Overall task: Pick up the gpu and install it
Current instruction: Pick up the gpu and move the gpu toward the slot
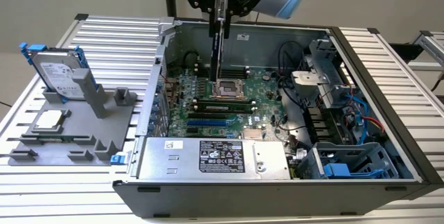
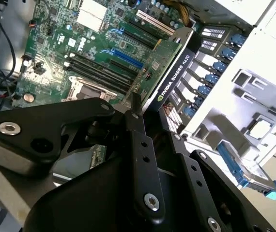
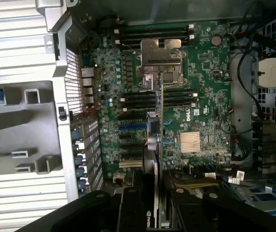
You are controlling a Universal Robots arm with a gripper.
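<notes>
Gripper point(image 1: 220, 11) clamped shut on gpu point(image 1: 217, 52). Card hangs edge-down inside open case point(image 1: 378, 73), over middle of motherboard point(image 1: 239, 112) by CPU socket point(image 1: 227, 89). Lower edge seemingly clear of board.

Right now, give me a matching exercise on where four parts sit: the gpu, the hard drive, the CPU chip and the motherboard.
1 gpu; 2 hard drive; 3 CPU chip; 4 motherboard.
A lies flat on the grey fixture; B fixed inside the open case; C clamped in the gripper; D stands on edge on the fixture.
Pairs: 1-C; 2-D; 3-A; 4-B.
</notes>
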